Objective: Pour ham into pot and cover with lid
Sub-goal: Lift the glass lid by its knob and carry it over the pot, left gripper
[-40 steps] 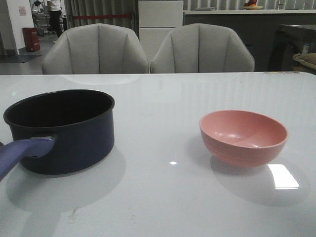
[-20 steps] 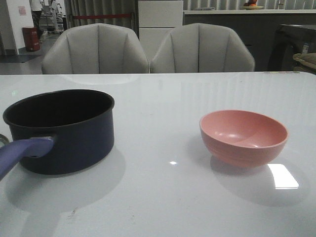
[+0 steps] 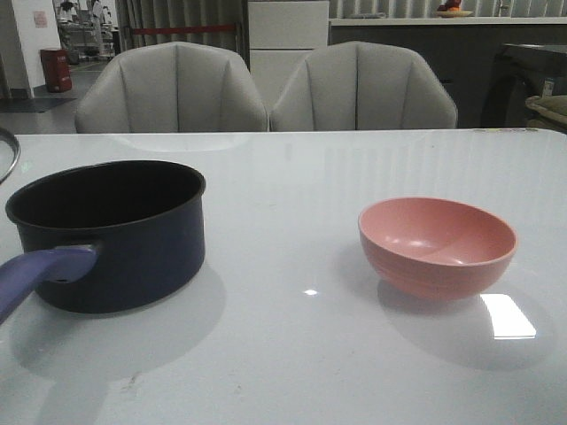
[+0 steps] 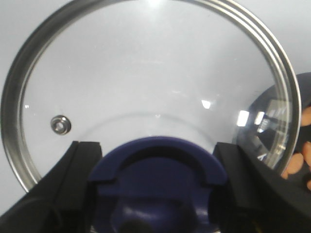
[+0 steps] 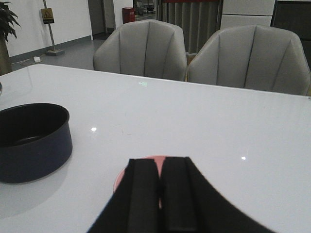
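Observation:
My left gripper is shut on the blue knob of the glass lid, with one finger on each side. The lid's steel rim shows at the far left edge of the front view, above the table and left of the pot. The navy pot with its purple handle stands at the left. Orange-pink ham pieces show past the lid's rim in the left wrist view. My right gripper is shut and empty above the pink bowl. The pot also shows in the right wrist view.
The pink bowl stands at the right of the white table and looks empty. Two grey chairs stand behind the table's far edge. A dark cabinet is at the back right.
The lid's rim has risen into the front view at the far left edge. The pot and the bowl have not moved.

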